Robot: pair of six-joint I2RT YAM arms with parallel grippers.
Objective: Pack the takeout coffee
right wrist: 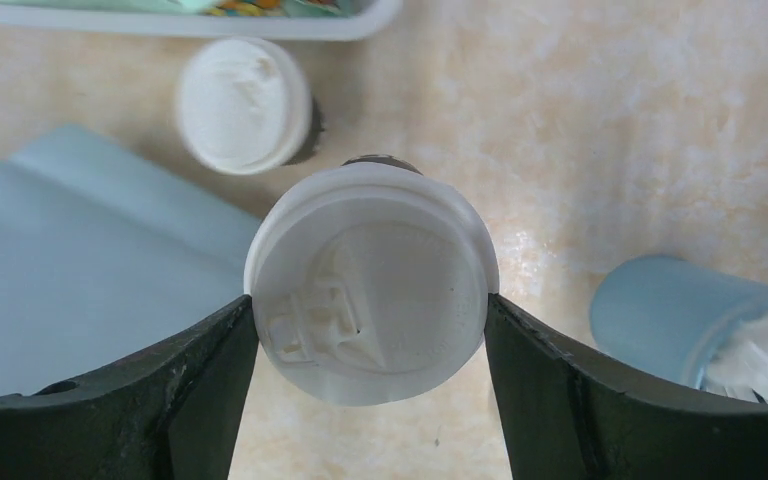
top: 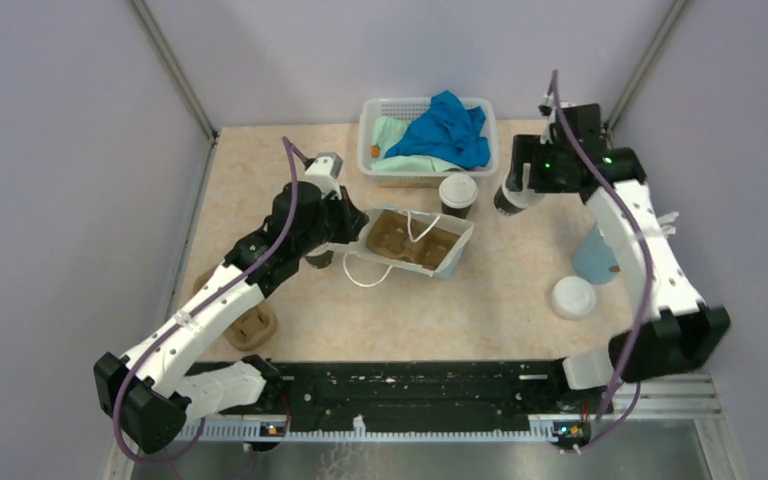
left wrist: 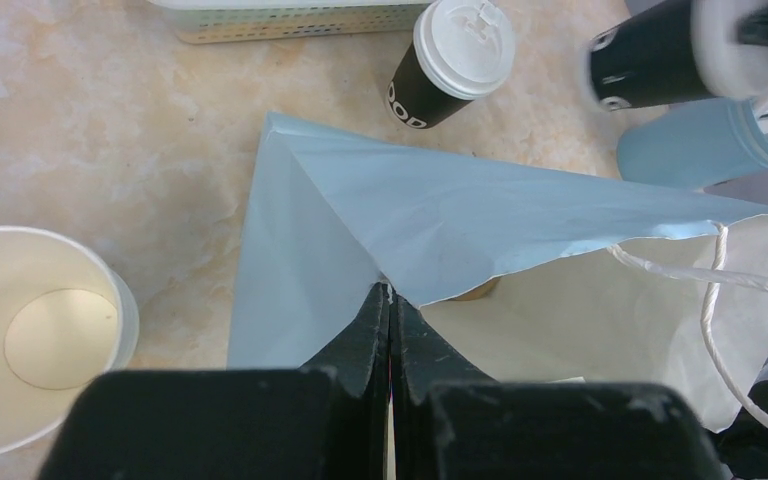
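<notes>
A dark-walled coffee cup with a white lid (top: 457, 194) stands by the basket; it also shows in the left wrist view (left wrist: 455, 55) and the right wrist view (right wrist: 244, 104). My right gripper (top: 518, 192) is shut on a second lidded cup (right wrist: 370, 280), its fingers (right wrist: 210, 370) against the lid's sides. My left gripper (top: 345, 228) is shut on the edge of a light blue paper bag (left wrist: 440, 215), fingertips together in the left wrist view (left wrist: 390, 295). The bag (top: 450, 262) is open with a brown pulp tray (top: 405, 238) inside. An open lidless cup (left wrist: 40, 330) stands by the left gripper.
A white basket (top: 375, 170) with blue cloth sits at the back. A light blue cup of white sticks (top: 595, 255) stands to the right, with a loose white lid (top: 572, 297) in front of it. Another pulp tray (top: 250, 325) lies under the left arm.
</notes>
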